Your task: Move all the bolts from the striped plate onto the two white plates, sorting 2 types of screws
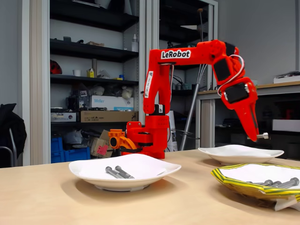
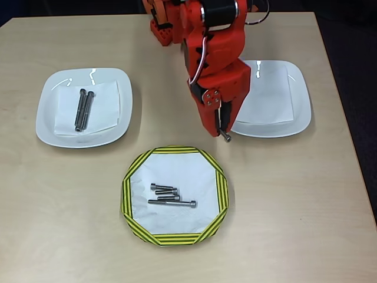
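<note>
While the red end effector (image 1: 255, 136) hangs clamped on one short bolt (image 1: 263, 136) above the right white plate's (image 2: 299, 94) near edge, four bolts (image 2: 171, 196) lie on the striped plate (image 2: 129, 194) at the desk's (image 2: 294, 224) front edge, two more (image 2: 82, 109) on the left white plate (image 2: 47, 118).

In the overhead view, one white plate (image 2: 84, 107) is placed toward the desk's (image 2: 47, 224) left edge, with two long bolts (image 2: 83, 109) laid side by side on it. The other white plate (image 2: 272, 98) is set toward the right edge. The striped plate (image 2: 175, 195) is placed nearer the front edge, between them, with several bolts (image 2: 169, 196) in it.
</note>
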Available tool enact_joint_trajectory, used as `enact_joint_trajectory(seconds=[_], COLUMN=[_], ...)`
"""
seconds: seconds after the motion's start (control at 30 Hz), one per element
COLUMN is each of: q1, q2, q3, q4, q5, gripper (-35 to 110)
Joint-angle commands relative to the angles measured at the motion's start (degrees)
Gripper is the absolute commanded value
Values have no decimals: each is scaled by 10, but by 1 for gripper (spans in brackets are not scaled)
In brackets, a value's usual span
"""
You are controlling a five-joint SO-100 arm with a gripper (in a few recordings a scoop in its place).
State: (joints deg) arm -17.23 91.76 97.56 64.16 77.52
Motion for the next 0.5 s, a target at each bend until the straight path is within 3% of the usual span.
enact_joint_trajectory(seconds=[0.0, 0.23, 0.37, 0.47], q1=[-69, -181, -205, -188], q2=[91, 160, 192, 201], q3=[89, 169, 198, 202], q4=[-29, -37, -52, -49], q5=[124, 367, 410, 406], gripper=[0, 0, 21, 21])
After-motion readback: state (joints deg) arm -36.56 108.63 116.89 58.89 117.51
